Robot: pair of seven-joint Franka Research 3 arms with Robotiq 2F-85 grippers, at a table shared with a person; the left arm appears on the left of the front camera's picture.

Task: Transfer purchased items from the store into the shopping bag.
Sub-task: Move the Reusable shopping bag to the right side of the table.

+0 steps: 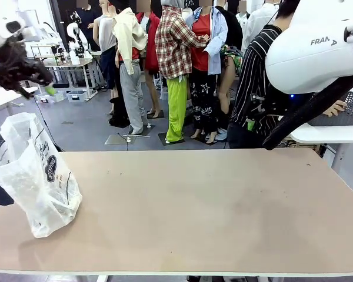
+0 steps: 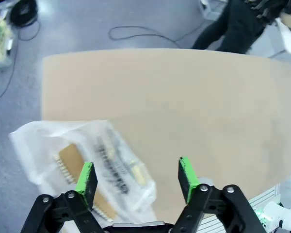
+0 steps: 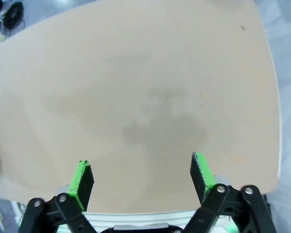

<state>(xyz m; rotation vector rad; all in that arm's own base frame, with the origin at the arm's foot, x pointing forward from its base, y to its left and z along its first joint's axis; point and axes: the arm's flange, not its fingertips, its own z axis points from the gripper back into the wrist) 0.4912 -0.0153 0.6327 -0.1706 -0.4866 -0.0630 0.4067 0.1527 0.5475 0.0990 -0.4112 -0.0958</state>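
Observation:
The shopping bag (image 1: 38, 176) slumps at the table's left end, translucent white with dark lettering. From the left wrist view the bag (image 2: 87, 155) lies just under my left gripper (image 2: 136, 175), which hangs open and empty above it. A tan flat piece (image 2: 70, 162) shows through the plastic; the other purchased items are hidden. In the front view my left gripper (image 1: 44, 85) is high at the top left. My right gripper (image 3: 141, 174) is open and empty over the bare tabletop (image 3: 150, 87). The store basket (image 1: 348, 111) sits on a white side table at far right.
A person in a striped shirt (image 1: 256, 88) stands beyond the table's far right corner, one hand (image 1: 336, 108) at the basket. My right arm's white link (image 1: 317, 47) hangs high at the right. The tan tabletop (image 1: 194, 205) stretches right of the bag.

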